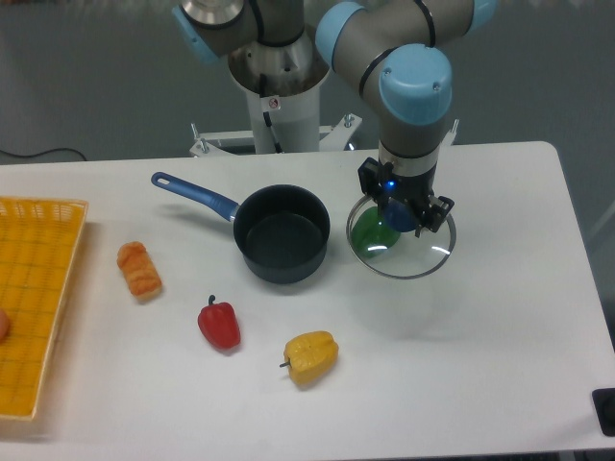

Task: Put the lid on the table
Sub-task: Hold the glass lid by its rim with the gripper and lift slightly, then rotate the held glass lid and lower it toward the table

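Right of the saucepan, the round transparent glass lid (404, 245) with its thin metal rim hung well above the large white rectangular table (480, 346); its rim did not touch the surface. The black two-finger gripper (405, 213) was clenched on the lid's dark blue centre knob from above. A green object (370, 233) showed through the glass on the lid's left side.

Just left of the lid stood the dark blue saucepan (282, 234), open and with nothing visible inside, its blue handle (195, 193) pointing far-left. Nearer lay a red bell pepper (219, 324) and a yellow bell pepper (310, 356), with an orange pastry-like piece (138, 269) further left. A yellow mesh tray (38, 288) sat at the left edge, a small reddish thing barely showing at its left border.

Bare tabletop spread to the right of the lid and toward the near edge. No writing was readable.
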### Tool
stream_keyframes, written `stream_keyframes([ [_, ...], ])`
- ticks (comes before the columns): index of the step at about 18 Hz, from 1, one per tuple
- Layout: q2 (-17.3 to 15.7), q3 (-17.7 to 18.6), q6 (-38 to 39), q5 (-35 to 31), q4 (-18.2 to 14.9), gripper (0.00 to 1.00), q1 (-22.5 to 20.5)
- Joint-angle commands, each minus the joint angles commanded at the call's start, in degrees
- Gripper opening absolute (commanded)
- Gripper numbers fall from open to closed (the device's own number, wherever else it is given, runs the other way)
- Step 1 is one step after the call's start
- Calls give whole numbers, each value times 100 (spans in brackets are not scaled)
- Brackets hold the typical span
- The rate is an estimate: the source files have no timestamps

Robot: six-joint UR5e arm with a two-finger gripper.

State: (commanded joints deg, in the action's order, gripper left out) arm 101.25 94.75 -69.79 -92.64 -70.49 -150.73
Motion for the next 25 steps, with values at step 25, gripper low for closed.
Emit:
stream_keyframes([
  [25, 395, -44, 492, -26, 685, 56, -18],
])
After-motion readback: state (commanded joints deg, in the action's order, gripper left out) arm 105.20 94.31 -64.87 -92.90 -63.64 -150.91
